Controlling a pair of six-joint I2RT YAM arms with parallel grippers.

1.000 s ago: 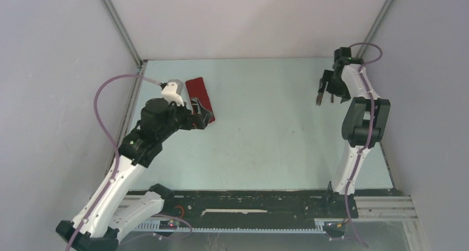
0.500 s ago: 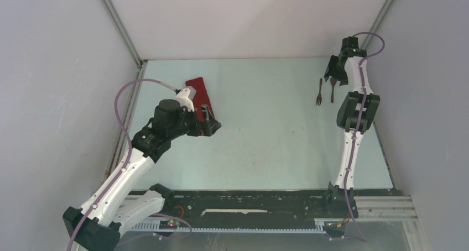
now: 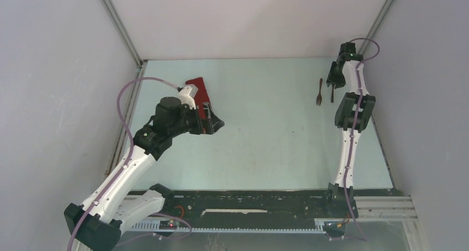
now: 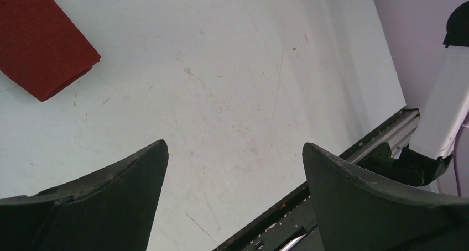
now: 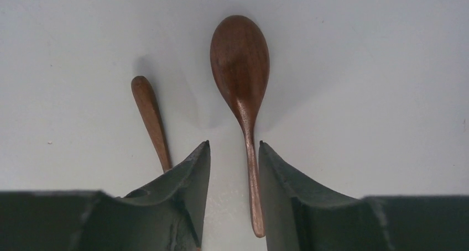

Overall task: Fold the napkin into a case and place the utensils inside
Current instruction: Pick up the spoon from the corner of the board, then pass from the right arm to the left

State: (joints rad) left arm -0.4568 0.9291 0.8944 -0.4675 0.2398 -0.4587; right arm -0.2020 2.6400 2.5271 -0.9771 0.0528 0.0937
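The right jaws stand at a narrow gap on either side of the spoon [image 5: 240, 57]. Its thin handle lies between the fingers, close against one of them with a sliver of bench showing at the other (not clamped, as far as the wrist view shows). The left jaws are spread wide with nothing between them, above bare bench near the case [image 4: 41, 41].

The fork [image 3: 319, 92] lies just beside the spoon at the far right of the bench, the two roughly parallel. In the right wrist view, the fork's rounded handle end runs down behind one finger. In the top view, the right arm hides part of the spoon and the left arm covers the near end of the case.

Both utensils are dark brown wood with a smooth grain, and the spoon's bowl is oval. The case is a dark red woven cloth, a narrow oblong with a folded edge, lying flat at the far left, well apart from the utensils.

The bench [image 3: 265, 129] is pale, scuffed and lightly scratched. Plain grey walls enclose it, and a black rail runs along the near edge.
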